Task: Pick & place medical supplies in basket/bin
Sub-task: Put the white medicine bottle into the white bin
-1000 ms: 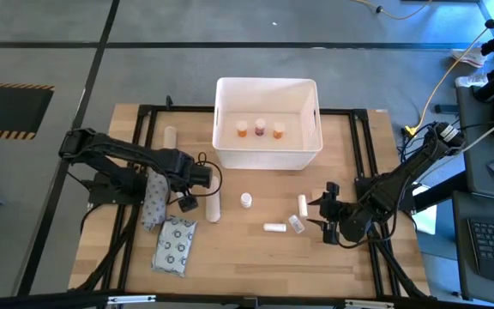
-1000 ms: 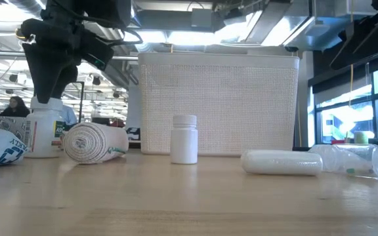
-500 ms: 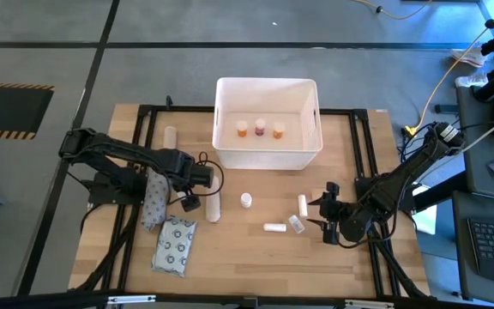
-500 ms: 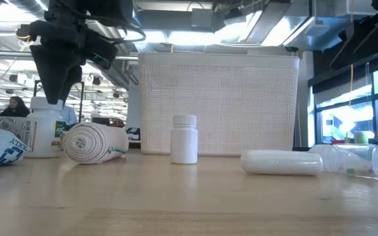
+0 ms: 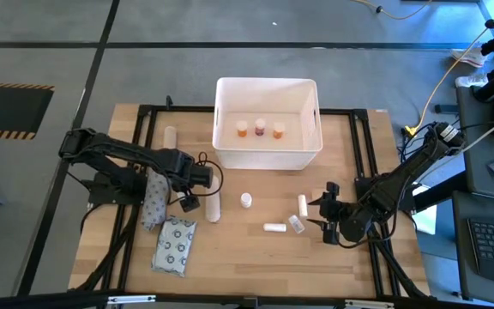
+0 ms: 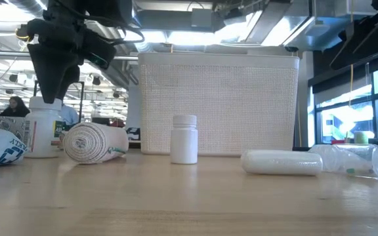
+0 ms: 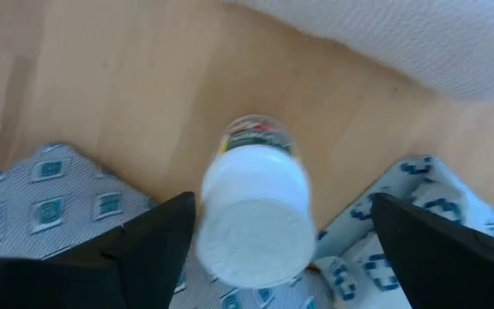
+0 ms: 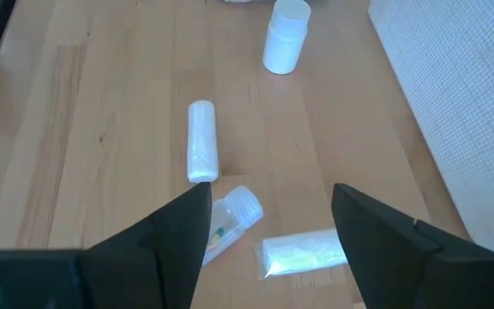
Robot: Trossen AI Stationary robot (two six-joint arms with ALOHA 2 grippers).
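Left gripper, jaws spread and empty, poised directly above an upright white plastic bottle at table's left, long axis vertical, near-left of the white rectangular tub; right arm farther off.

Bright, even overhead light, soft shadows; left wrist view blurred.

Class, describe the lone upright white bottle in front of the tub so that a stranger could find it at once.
Start at the white tub at the table's far middle. Just in front of its near wall, on bare wood, stands one small white bottle with a white cap. The wrapped rolls and clear vial to its right lie flat; it alone stands upright.
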